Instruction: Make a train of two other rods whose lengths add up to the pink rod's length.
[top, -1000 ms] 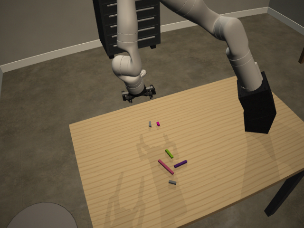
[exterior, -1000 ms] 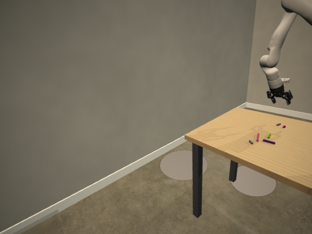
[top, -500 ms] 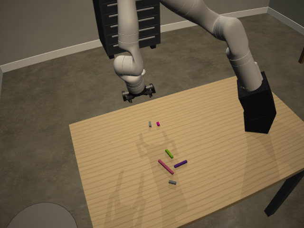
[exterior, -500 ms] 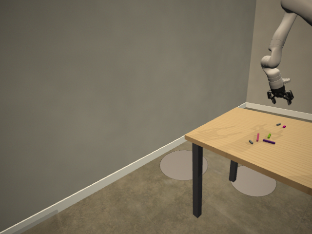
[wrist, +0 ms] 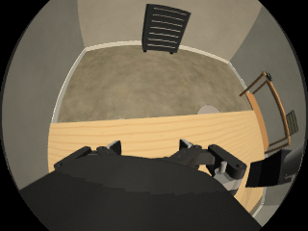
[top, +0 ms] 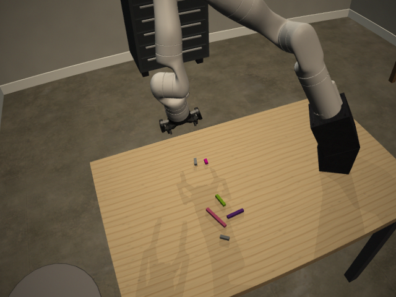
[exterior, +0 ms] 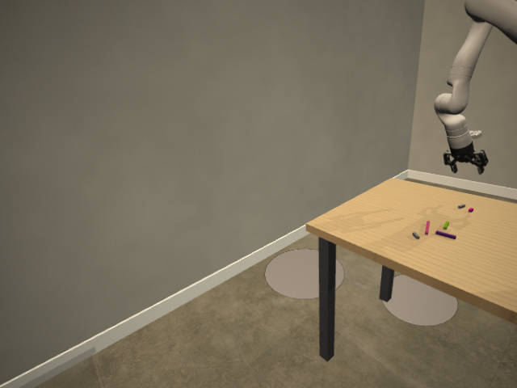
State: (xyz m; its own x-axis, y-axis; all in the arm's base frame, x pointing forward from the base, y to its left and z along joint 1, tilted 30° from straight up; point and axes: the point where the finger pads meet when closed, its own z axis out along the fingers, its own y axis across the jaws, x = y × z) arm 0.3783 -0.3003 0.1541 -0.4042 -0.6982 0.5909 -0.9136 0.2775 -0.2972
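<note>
My wide-open, empty pincer [top: 183, 127] [exterior: 467, 170] [wrist: 149, 146] could, if lowered carelessly at the purple rod [top: 235, 213] [exterior: 445, 234], perhaps nudge the seemingly close pink rod [top: 216, 217] [exterior: 426, 227].

Shows slightly further right at the arm's rounded wrist joint [top: 166, 84] [exterior: 450, 104] in the top and exterior views than a second ago. Sits turned a touch at the gripper [top: 183, 128] [exterior: 467, 170] [wrist: 149, 146], perhaps, though small and distant from above. Reaches a little nearer the far table edge with the pronged shadow [top: 150, 255] at front left.
</note>
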